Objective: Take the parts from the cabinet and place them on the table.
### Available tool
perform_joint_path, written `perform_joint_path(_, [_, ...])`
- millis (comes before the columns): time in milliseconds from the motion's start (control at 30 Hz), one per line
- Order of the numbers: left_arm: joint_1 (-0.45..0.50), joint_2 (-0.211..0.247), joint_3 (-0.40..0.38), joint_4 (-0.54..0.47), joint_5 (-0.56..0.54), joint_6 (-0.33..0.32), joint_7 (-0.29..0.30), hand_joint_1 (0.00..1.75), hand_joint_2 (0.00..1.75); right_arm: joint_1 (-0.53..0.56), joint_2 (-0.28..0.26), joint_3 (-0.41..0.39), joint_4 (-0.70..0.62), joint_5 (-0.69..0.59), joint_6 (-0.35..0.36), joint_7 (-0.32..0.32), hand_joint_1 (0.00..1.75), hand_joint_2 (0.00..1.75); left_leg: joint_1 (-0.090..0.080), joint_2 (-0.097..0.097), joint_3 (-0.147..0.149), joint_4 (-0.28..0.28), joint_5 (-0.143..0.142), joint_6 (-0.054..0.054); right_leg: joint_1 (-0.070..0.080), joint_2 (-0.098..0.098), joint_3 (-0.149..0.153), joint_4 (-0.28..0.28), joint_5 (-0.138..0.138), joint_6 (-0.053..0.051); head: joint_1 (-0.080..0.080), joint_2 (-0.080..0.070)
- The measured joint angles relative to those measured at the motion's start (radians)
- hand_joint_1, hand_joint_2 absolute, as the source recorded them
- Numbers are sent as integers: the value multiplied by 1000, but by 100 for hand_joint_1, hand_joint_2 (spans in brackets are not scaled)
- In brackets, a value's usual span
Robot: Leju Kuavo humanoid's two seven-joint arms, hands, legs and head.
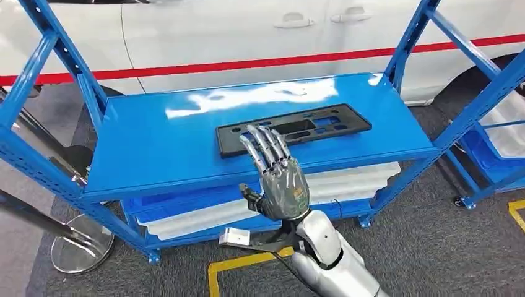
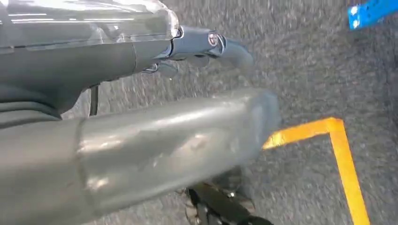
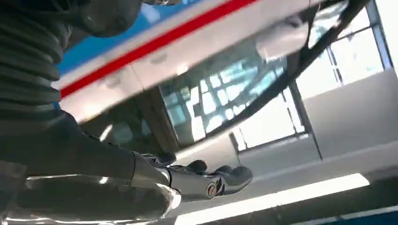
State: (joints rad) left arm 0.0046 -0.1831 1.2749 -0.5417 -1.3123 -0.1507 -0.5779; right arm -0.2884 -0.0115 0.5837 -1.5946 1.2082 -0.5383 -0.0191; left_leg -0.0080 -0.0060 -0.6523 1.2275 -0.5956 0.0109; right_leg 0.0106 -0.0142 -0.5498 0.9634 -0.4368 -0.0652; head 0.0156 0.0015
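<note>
- Just past the fingertips of the right hand (image 1: 280, 179), a long black part (image 1: 294, 129) lies flat on the top shelf of the blue cabinet (image 1: 155, 145), near the shelf's front edge.
- Right hand: raised in front of the shelf, fingers (image 1: 266, 143) straight and slightly apart, tips over the near edge of the black part; whether they touch it cannot be told. Nothing is held in it.
- Below the fingers, on lower shelves, sit white trays (image 1: 347, 179) and a blue tray (image 1: 161, 204).
- Beyond the fingers and the cabinet stands a white car (image 1: 235, 37) with a red stripe along its side; the right wrist view shows the same stripe and a car window past the dark fingers (image 3: 225, 178).
- Left hand (image 2: 202, 47): seen in the left wrist view over grey carpet (image 2: 305, 70), fingers open and nearly straight and holding nothing, the picture blurred.
- Under the left fingers a yellow floor line (image 2: 338, 154) turns a corner on the carpet.
</note>
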Motion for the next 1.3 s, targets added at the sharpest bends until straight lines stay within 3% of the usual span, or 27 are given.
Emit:
perform_joint_path(33, [-1,6,6,5,-9,2,-2,0,0,0,-5,0,0,2,-5,4,0,175,11,0,-29,56,-18,-12,-7,-1,-2,3,-3,10,0,0])
perform_joint_path(67, [-1,12,12,8,-13,2,-3,0,0,1,-8,0,0,-2,-5,6,0,175,20,0,-36,67,-9,-23,-16,-1,-3,8,-6,20,0,0])
perform_joint_path(100, [-1,17,19,8,-18,2,-3,0,0,2,-11,0,0,-12,-4,6,0,175,30,1,-21,31,24,-35,-25,0,-4,16,-10,29,0,0])
perform_joint_path(167, [-3,23,24,8,-21,-4,-4,0,0,2,-14,0,0,-34,-2,5,0,175,49,5,59,-129,115,-61,-44,0,-6,39,-25,54,0,0])
perform_joint_path(200, [-5,24,27,8,-23,-11,-4,0,0,2,-15,0,0,-48,-2,-1,0,175,52,4,88,-188,109,-78,-47,0,-12,58,-37,71,0,0])
perform_joint_path(233, [-6,21,29,8,-26,-21,-6,0,0,2,-16,0,0,-62,0,-7,0,175,46,-5,82,-186,107,-65,-40,2,-20,73,-43,82,-3,0])
perform_joint_path(267, [-7,22,33,3,-26,-29,-5,0,0,4,-16,0,-3,-74,2,-13,0,175,45,-9,77,-175,105,-38,-40,5,-24,74,-41,86,-2,0])
perform_joint_path(367, [-4,23,47,-32,-24,-79,3,0,0,12,-16,0,-7,-175,92,-13,0,175,41,-7,75,-173,107,-15,-46,8,-24,71,-39,95,-2,0])
perform_joint_path(400, [-3,14,52,-60,-23,-106,8,0,0,21,-16,0,-14,-258,162,-12,0,175,41,-6,75,-175,109,-6,-46,7,-28,91,-52,94,-1,0])
perform_joint_path(433, [-3,9,62,-94,-21,-132,11,0,0,33,-16,0,-21,-334,223,-13,0,0,40,-6,74,-175,109,0,-46,8,-50,139,-86,94,-1,0])
perform_joint_path(533, [2,-9,80,-163,-22,-176,13,0,0,66,-16,0,-27,-413,255,-38,0,0,28,-2,69,-175,109,8,-37,8,-165,366,-189,92,-1,0])
perform_joint_path(567, [5,-15,86,-190,-29,-199,13,0,0,76,-16,-1,-27,-487,286,-66,0,0,22,4,70,-175,109,11,-32,8,-184,398,-187,86,-1,0])
perform_joint_path(600, [7,-27,97,-222,-32,-218,12,0,0,91,-16,-5,-30,-583,315,-97,0,0,16,6,72,-175,107,14,-25,8,-177,377,-160,75,-1,0])
perform_joint_path(633, [7,-38,104,-259,-38,-242,10,0,0,110,-14,-10,-35,-688,328,-132,0,0,9,7,75,-175,105,17,-15,8,-148,314,-117,59,-2,0])
perform_joint_path(700, [7,-63,125,-326,-50,-278,9,0,0,127,-11,-19,-39,-802,329,-174,0,0,-1,4,82,-177,103,21,9,12,-60,130,-32,9,-2,0])
perform_joint_path(733, [6,-87,132,-344,-55,-293,9,0,0,131,-11,-24,-41,-830,330,-182,0,0,-2,10,81,-179,103,21,14,7,-48,105,-50,-14,-8,0])
perform_joint_path(800, [5,-99,155,-407,-70,-315,7,0,0,143,-9,-29,-46,-854,330,-195,0,0,9,16,79,-184,105,15,27,6,-46,86,-37,-19,-5,0])
perform_joint_path(867, [4,-116,170,-453,-75,-329,4,0,0,151,-8,-31,-54,-861,331,-192,0,0,5,19,89,-197,110,8,27,7,-36,63,-28,-22,-5,0])
perform_joint_path(900, [4,-120,174,-476,-77,-330,3,0,0,154,-3,-31,-60,-863,331,-190,0,0,0,17,92,-200,104,5,8,4,-16,30,-12,-6,-5,0])
perform_joint_path(933, [5,-126,176,-481,-79,-332,2,0,0,152,-2,-31,-60,-864,332,-191,0,0,4,14,87,-181,88,-3,7,1,-6,13,-6,3,-5,0])
perform_joint_path(1033, [4,-126,190,-511,-80,-335,2,0,0,157,3,-31,-60,-864,335,-187,0,0,16,12,-15,24,-14,-23,3,-1,-8,13,-6,12,-5,0])
perform_joint_path(1067, [6,-126,196,-519,-81,-335,2,0,0,161,3,-31,-60,-864,335,-187,0,0,20,13,-37,65,-19,-30,2,-1,-10,16,-8,15,-5,0])
perform_joint_path(1100, [8,-126,197,-524,-81,-335,2,0,0,164,4,-31,-60,-864,335,-186,0,0,24,13,-37,61,-1,-36,-2,0,-12,22,-11,19,-5,0])
perform_joint_path(1133, [9,-126,198,-529,-82,-335,3,0,0,165,4,-31,-60,-864,334,-186,0,0,27,13,-15,15,35,-41,-7,1,-14,30,-15,26,-5,0])
perform_joint_path(1200, [7,-127,201,-540,-87,-336,2,0,0,165,4,-31,-60,-860,332,-186,0,0,36,14,71,-149,120,-53,-17,1,-16,53,-29,45,-5,0])
perform_joint_path(1233, [3,-134,204,-543,-91,-338,2,0,0,165,4,-31,-60,-855,330,-186,0,0,32,10,82,-173,95,-50,-16,2,-20,63,-36,53,-6,0])
perform_joint_path(1300, [4,-141,218,-565,-102,-347,1,0,0,165,5,-31,-60,-840,322,-183,0,0,29,2,80,-178,101,-14,-11,3,-28,76,-40,65,-5,0])
